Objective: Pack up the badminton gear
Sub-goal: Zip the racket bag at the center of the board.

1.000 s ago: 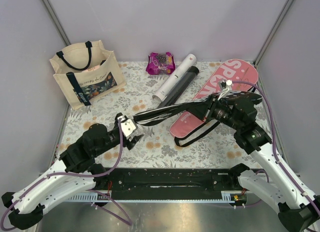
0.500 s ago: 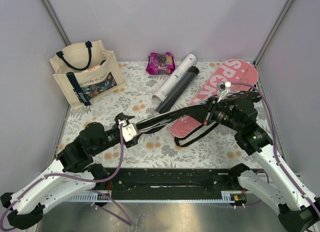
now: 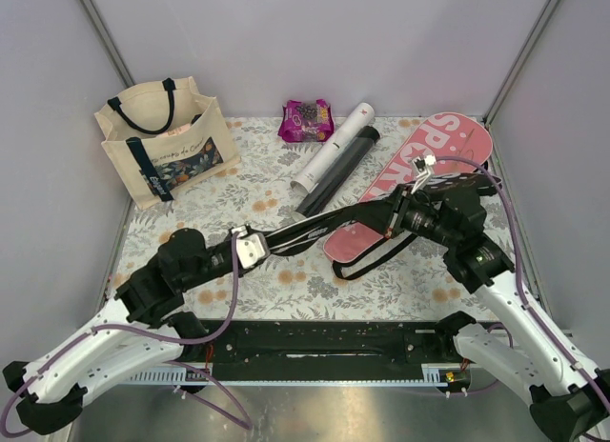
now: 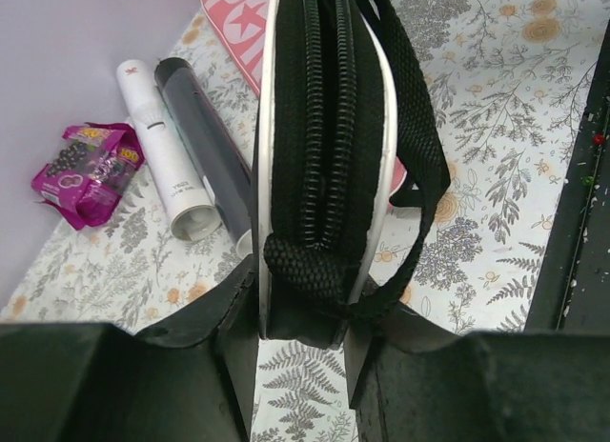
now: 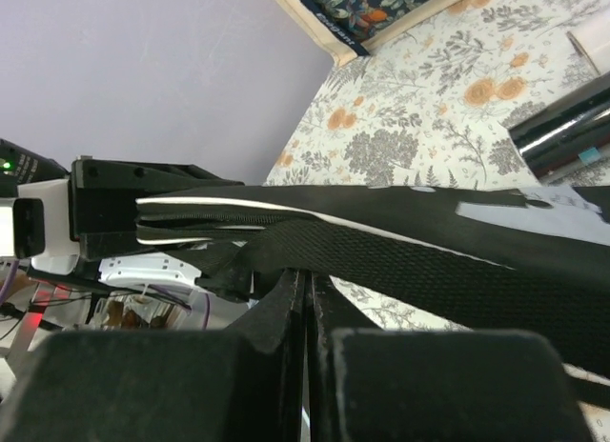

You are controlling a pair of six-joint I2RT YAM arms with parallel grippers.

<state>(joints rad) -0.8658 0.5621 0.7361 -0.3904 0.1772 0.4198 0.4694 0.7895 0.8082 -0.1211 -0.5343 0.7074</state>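
**A:** Where does the black cover (image 3: 315,230) sit in the top view?

**B:** It is held clear of the floral table (image 3: 276,180), slanting between the 2 arms. Its near-left end is in the left gripper (image 3: 250,251) and its far-right part is at the right gripper (image 3: 395,217).

**A:** How does each gripper stand?

**B:** In the left wrist view, the left gripper's 2 fingers (image 4: 236,356) are set apart. They clamp the cover's end edge-on, with the double zipper and white piping facing the camera. In the right wrist view, the right gripper's fingers (image 5: 276,313) are drawn almost together on thin black fabric at the cover's lower edge. Whether that fabric is the cover's rim or the root of its strap (image 3: 367,260) cannot be told.

**A:** And the strap itself?

**B:** It is held up along the cover, clear of the table.

**A:** What of the other gear?

**B:** The pink cover lies flat at the right rear with its white lettering up, partly under the right gripper. The white tube (image 3: 335,145) and black tube (image 3: 335,171) lie side by side at centre rear, touching and slanted alike.

**A:** What lies beyond them?

**B:** A snack packet (image 3: 307,120) lies just left of the white tube's far end. A tote (image 3: 162,147) stands upright at the rear left, well apart from the covers.
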